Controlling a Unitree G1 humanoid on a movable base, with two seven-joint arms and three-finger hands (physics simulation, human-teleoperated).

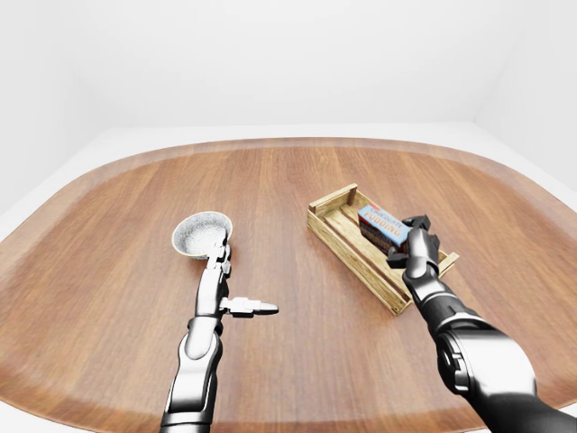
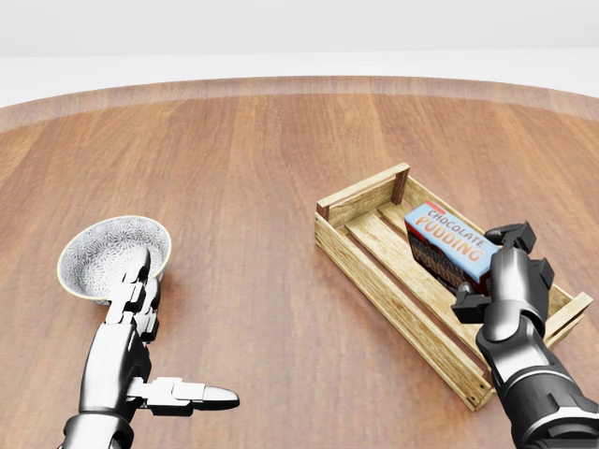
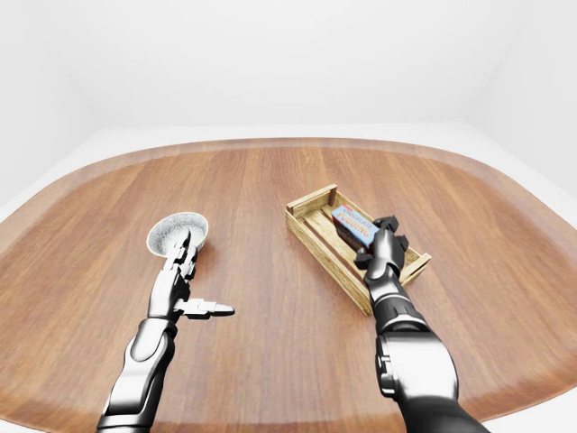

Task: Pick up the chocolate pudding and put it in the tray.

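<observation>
While the pudding is inside the crate, these points hold:

Pudding box: the chocolate pudding (image 2: pixel 451 245) is low inside the wooden tray, tilted, toward the tray's end nearer the table's far edge.
Tray: it rests on the wooden table (image 2: pixel 262 168), right of centre, set at a slant to the table's edges.
Right hand: the right hand (image 2: pixel 501 267) is at the box's near end; whether any finger still touches the carton I cannot tell.
Left hand: the left hand (image 2: pixel 140 327) rests flat and open, holding nothing, fingertips at the speckled bowl (image 2: pixel 98 245) toward the table's left edge.
Handling: probably a light, stiff cardboard carton with slick printed faces; it would dent under a hard squeeze.
Hold: best taken across its two long sides, near the middle.
Progress: placing looks all but done.
</observation>
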